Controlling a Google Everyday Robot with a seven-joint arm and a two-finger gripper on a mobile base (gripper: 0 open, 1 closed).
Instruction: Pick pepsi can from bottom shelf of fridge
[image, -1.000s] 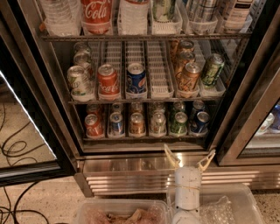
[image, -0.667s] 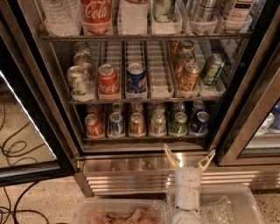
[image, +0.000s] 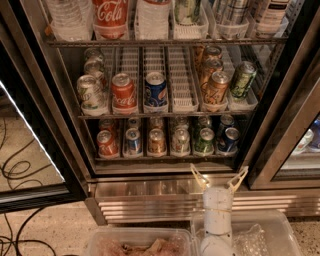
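Approach stage, no grasp yet. Gripper (image: 218, 176) low in front of the ribbed steel base of the fridge (image: 150, 192), fingers spread wide apart and empty, below the front edge of the bottom shelf (image: 165, 159). Next, probably: lift to shelf height, shift slightly right, then reach in with one finger on either side of the pepsi can (image: 229, 140), taking care not to knock the green can (image: 204, 141) just beside it on the left. Pepsi can upright at the front of the rightmost lane of that shelf, dark blue with a silver top; logo too small to make out.
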